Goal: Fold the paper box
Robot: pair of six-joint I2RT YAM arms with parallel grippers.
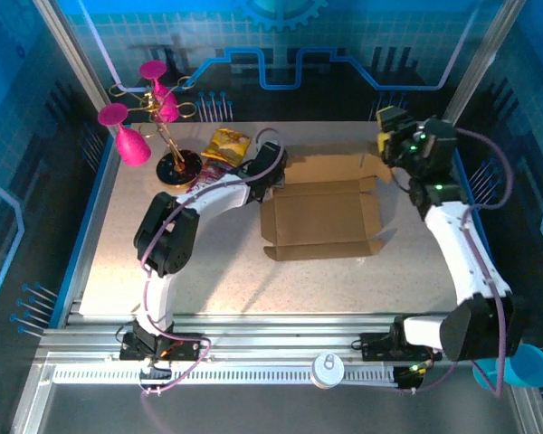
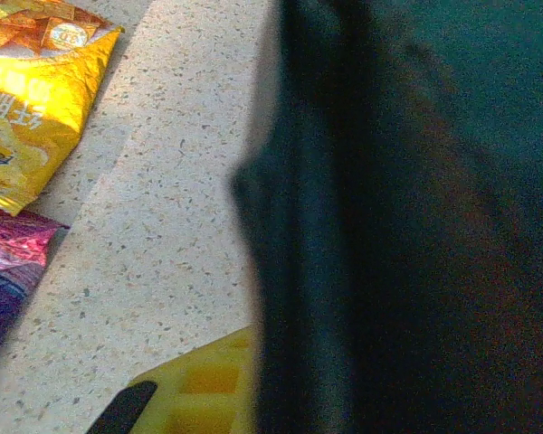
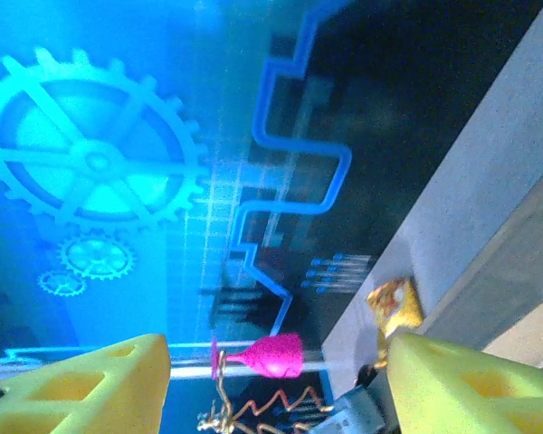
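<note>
Looking from the top view: the paper box (image 1: 319, 217) lies flat and unfolded at centre frame on the speckled table (image 1: 163, 271). Its brown main panel faces up, with flaps spread along the upper and right edges and a narrow lip along the lower edge. The left gripper (image 1: 270, 165) sits low at the box's upper-left corner, and its arm runs down toward the lower left of the frame. Its fingers are together; can't tell whether they pinch a flap. In the left wrist view a dark blurred mass covers the right half, with one yellow finger (image 2: 204, 389) at the bottom edge. A yellow snack packet (image 2: 27, 99) is at upper left there, and a purple packet (image 2: 9, 262) just below it, both on the table. The right gripper (image 1: 394, 136) is raised at upper right of the top view, beyond the box's upper-right corner. In the right wrist view its yellow fingers (image 3: 90, 384) stand wide apart at lower left and lower right. The gear backdrop and a pink goblet (image 3: 271, 354) are visible through the gap. A blue cup (image 1: 525, 369) sits at the lower right corner of the top view.
</note>
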